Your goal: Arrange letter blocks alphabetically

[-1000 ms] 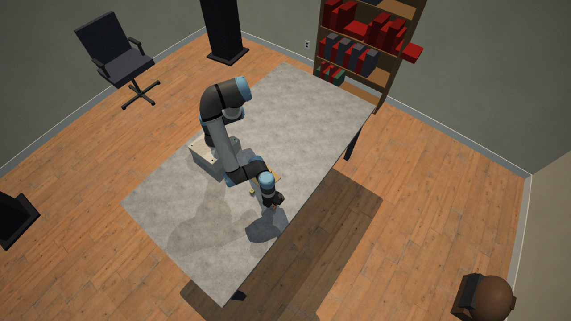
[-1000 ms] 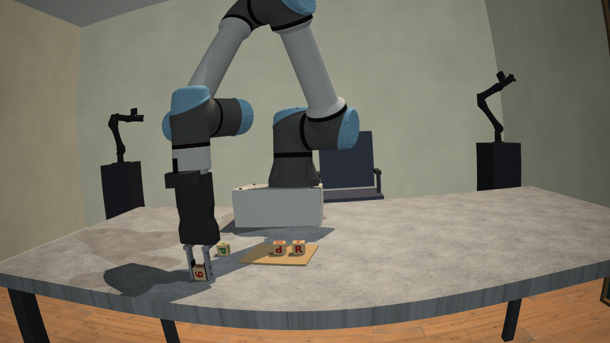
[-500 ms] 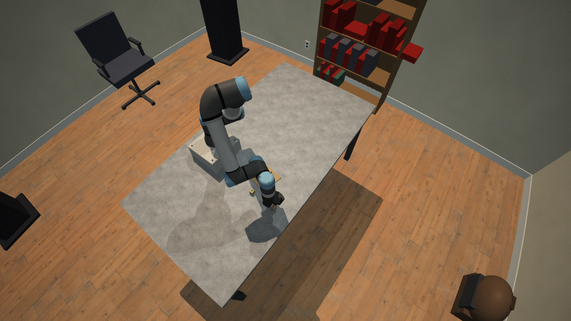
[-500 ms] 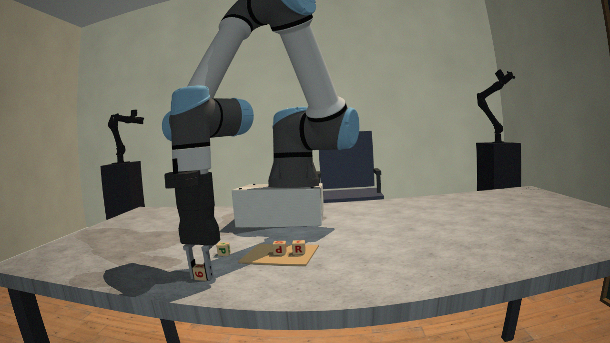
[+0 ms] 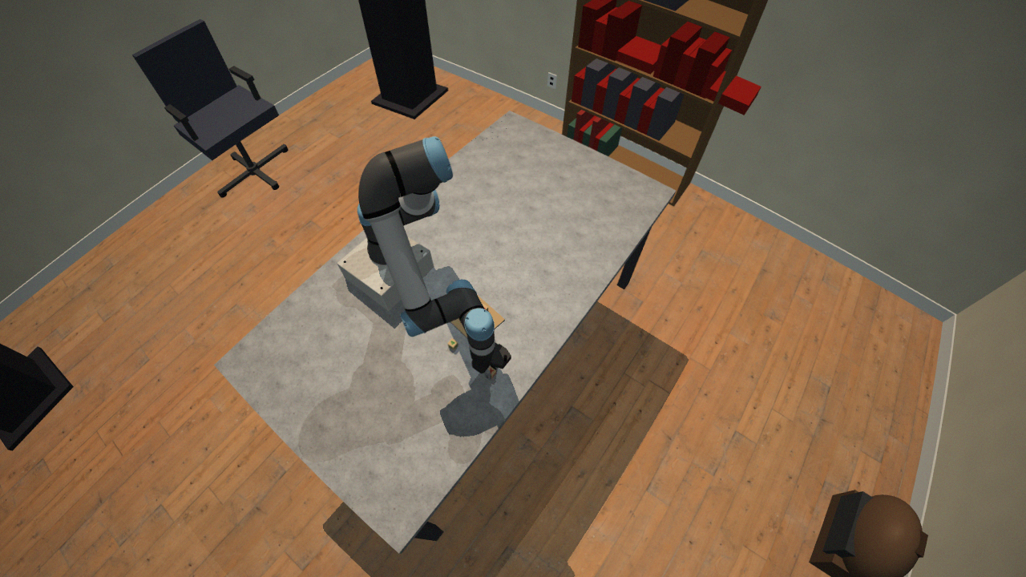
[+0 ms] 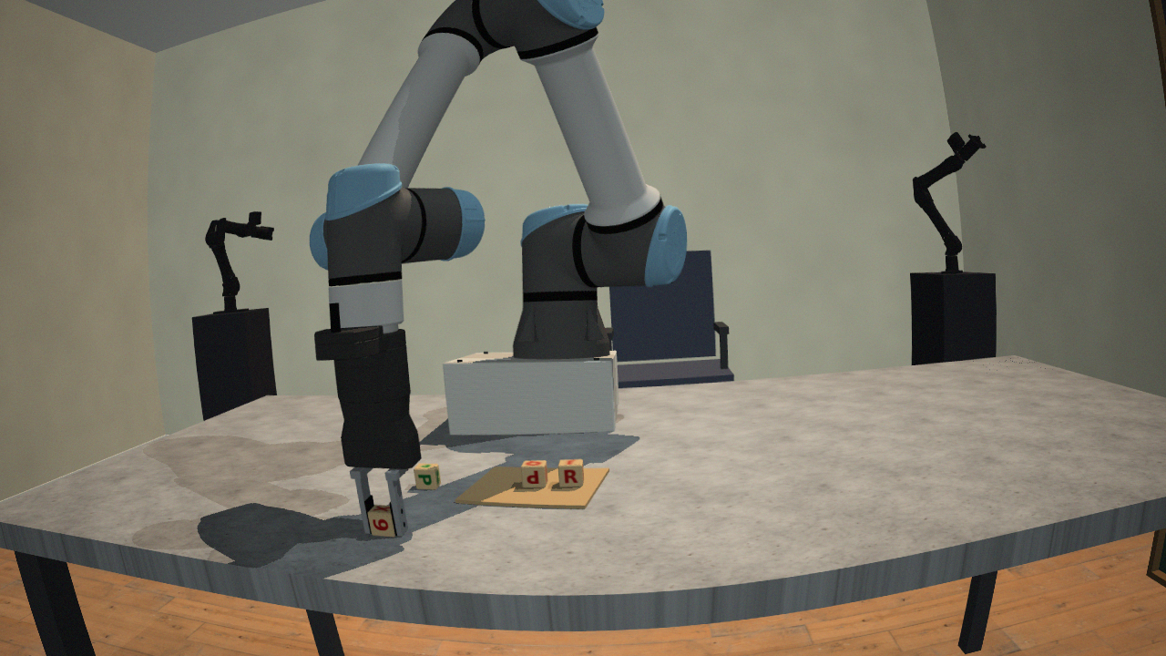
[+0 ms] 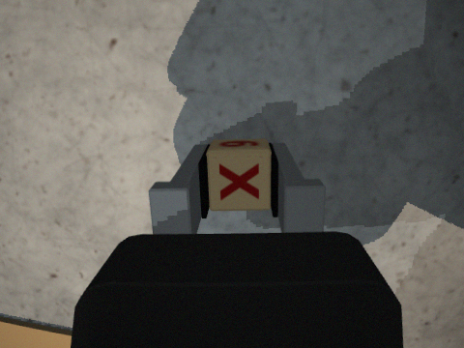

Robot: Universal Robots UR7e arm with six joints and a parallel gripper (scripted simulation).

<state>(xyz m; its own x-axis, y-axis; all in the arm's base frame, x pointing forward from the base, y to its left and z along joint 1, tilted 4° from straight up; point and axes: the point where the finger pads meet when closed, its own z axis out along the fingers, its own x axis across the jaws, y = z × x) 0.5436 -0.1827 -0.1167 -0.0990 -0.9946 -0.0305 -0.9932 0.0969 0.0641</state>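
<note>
Wooden block, pale tan, marked with a red X on its upper face in the wrist view; the exterior view instead shows its side face, bearing a red 9 or 6. The gripper points straight down and pinches this block, one grey finger against each opposite side. The block sits at table level near the front edge of the grey table, inside the arm's shadow; whether it rests on the surface or is just lifted cannot be told.

Only the exterior view shows the other three blocks. A block with a green P on its side lies on bare table just behind the gripper, off the mat. Two further blocks stand on the tan mat, side by side: one whose facing side reads as an inverted red P, one with a red R. Their top faces are too foreshortened to read.

The top view shows the layout: arm folded forward from its white pedestal, wrist covering most of the mat, only the green-lettered block visible as a speck. A bookshelf stands beyond the far table end and an office chair on the wood floor.
</note>
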